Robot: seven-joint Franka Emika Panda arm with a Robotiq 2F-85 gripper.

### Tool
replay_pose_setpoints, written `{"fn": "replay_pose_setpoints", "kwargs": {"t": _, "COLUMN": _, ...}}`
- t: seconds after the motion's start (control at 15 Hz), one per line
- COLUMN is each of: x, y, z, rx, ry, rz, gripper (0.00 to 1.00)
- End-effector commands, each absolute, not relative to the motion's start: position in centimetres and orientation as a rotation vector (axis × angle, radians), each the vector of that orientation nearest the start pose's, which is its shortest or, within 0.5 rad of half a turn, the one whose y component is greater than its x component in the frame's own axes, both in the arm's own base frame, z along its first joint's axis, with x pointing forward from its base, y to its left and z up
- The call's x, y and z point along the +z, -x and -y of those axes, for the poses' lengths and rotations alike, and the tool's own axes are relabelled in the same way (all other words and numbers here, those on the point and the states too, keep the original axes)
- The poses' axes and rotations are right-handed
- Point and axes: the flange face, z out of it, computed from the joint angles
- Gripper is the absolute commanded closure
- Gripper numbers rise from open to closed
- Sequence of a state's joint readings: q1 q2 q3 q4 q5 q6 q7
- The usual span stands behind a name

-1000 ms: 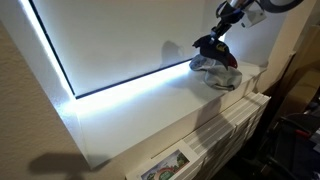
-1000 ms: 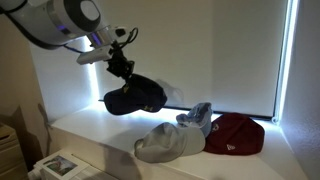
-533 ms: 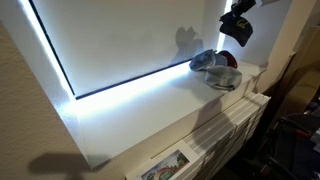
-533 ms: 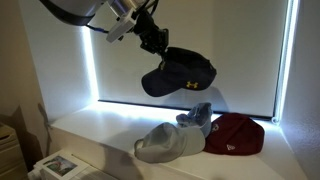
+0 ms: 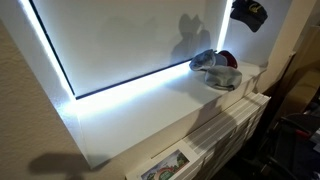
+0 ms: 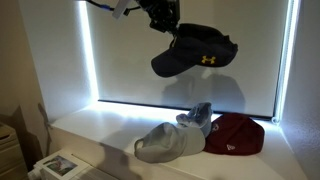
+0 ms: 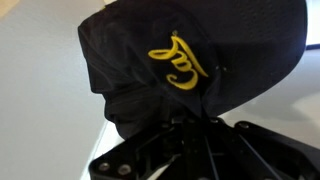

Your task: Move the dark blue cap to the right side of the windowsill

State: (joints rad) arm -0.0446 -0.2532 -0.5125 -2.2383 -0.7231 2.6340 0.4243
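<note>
The dark blue cap (image 6: 196, 52) with a yellow logo hangs high in the air in front of the window blind, held by my gripper (image 6: 172, 32), which is shut on it. It also shows at the top right in an exterior view (image 5: 248, 13). In the wrist view the cap (image 7: 190, 60) fills the frame, its fabric pinched between the jaws of my gripper (image 7: 190, 120). It is well above the windowsill (image 6: 100, 128) and above the other caps.
A grey cap (image 6: 170, 140) and a red cap (image 6: 235, 134) lie on the sill's right part, also seen together in an exterior view (image 5: 218, 70). A bright window blind (image 6: 185, 85) stands behind. A radiator (image 5: 225, 130) is under the sill.
My gripper has carried the dark blue cap higher and to the right. The grey and red caps have stayed put.
</note>
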Motion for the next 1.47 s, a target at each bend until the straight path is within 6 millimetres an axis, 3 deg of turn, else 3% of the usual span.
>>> {"fn": "replay_pose_setpoints", "kwargs": {"t": 0.0, "x": 55.3, "y": -45.1, "z": 29.5, "rx": -1.009, "ry": 3.415, "rz": -0.888, "gripper": 0.99}}
{"fn": "replay_pose_setpoints", "kwargs": {"t": 0.2, "x": 56.3, "y": -45.7, "z": 29.9, "rx": -1.151, "ry": 3.466, "rz": -0.882, "gripper": 0.99}}
{"fn": "replay_pose_setpoints", "kwargs": {"t": 0.4, "x": 56.0, "y": -47.0, "z": 28.8, "rx": -1.325, "ry": 3.566, "rz": -0.851, "gripper": 0.99}}
{"fn": "replay_pose_setpoints", "kwargs": {"t": 0.73, "x": 51.4, "y": -49.5, "z": 26.4, "rx": -1.548, "ry": 3.504, "rz": -0.439, "gripper": 0.99}}
{"fn": "replay_pose_setpoints", "kwargs": {"t": 0.87, "x": 49.7, "y": -50.5, "z": 27.2, "rx": -1.536, "ry": 3.401, "rz": -0.295, "gripper": 0.99}}
{"fn": "replay_pose_setpoints", "kwargs": {"t": 0.93, "x": 48.7, "y": -50.9, "z": 28.1, "rx": -1.546, "ry": 3.331, "rz": -0.299, "gripper": 0.72}}
{"fn": "replay_pose_setpoints", "kwargs": {"t": 1.0, "x": 49.8, "y": -49.9, "z": 26.2, "rx": -1.522, "ry": 3.388, "rz": -0.378, "gripper": 0.96}}
{"fn": "replay_pose_setpoints", "kwargs": {"t": 1.2, "x": 48.1, "y": -50.6, "z": 27.8, "rx": -1.510, "ry": 3.341, "rz": -0.335, "gripper": 0.74}}
{"fn": "replay_pose_setpoints", "kwargs": {"t": 1.4, "x": 48.4, "y": -50.8, "z": 27.8, "rx": -1.527, "ry": 3.336, "rz": -0.329, "gripper": 0.72}}
